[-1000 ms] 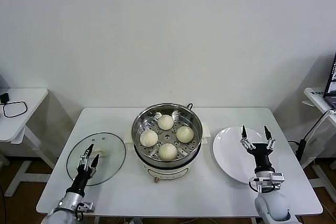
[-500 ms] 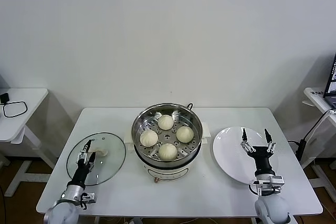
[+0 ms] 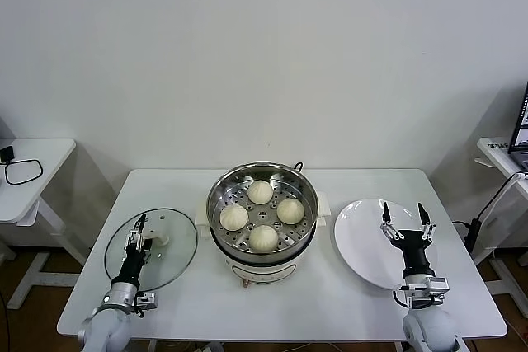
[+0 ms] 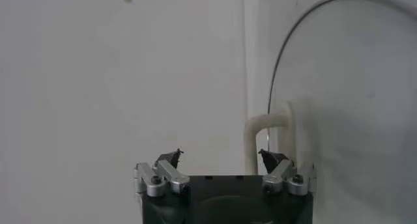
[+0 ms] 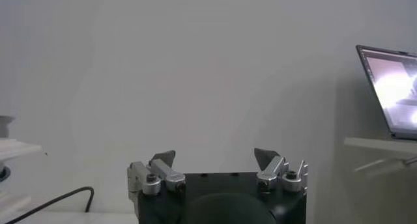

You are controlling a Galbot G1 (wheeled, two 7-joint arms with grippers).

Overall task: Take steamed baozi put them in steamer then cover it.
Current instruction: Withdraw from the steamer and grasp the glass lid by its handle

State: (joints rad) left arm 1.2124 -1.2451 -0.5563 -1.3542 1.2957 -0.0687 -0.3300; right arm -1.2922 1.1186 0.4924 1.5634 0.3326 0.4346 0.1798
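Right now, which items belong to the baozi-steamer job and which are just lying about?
Job items:
- four baozi, already in the steamer
- glass lid, flat on the table, not yet on
- left gripper, open at the lid's white handle

Lying about:
- white plate, bare, right gripper open above it
- laptop on the side table

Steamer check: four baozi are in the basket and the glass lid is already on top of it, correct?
Not quite. Four baozi do sit in the steamer, but the head view shows the glass lid lying flat on the table to the steamer's left, with the left claw over its handle.
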